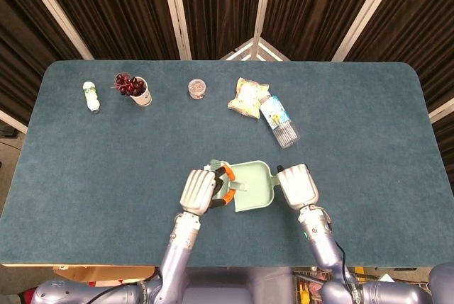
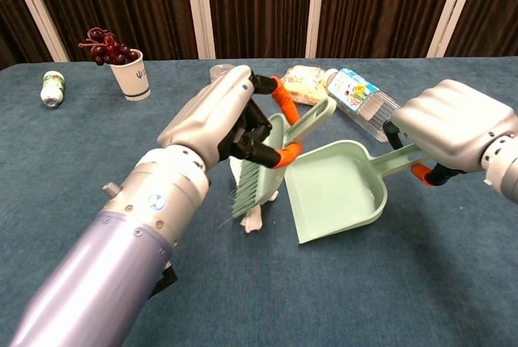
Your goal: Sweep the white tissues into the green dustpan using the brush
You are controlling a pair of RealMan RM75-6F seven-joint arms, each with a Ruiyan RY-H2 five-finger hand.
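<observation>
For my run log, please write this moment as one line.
left hand: holds brush | tissues: at dustpan edge, not inside | right hand: holds dustpan handle

My left hand (image 2: 220, 116) grips the pale green brush (image 2: 271, 165) by its handle, bristles tilted down at the open lip of the green dustpan (image 2: 340, 193), just beside it. White tissues (image 2: 252, 219), crumpled, lie on the blue table under the bristles at the pan's left edge, not inside it as far as the chest view shows. My right hand (image 2: 455, 133) holds the dustpan's handle, its mouth facing the brush.
</observation>
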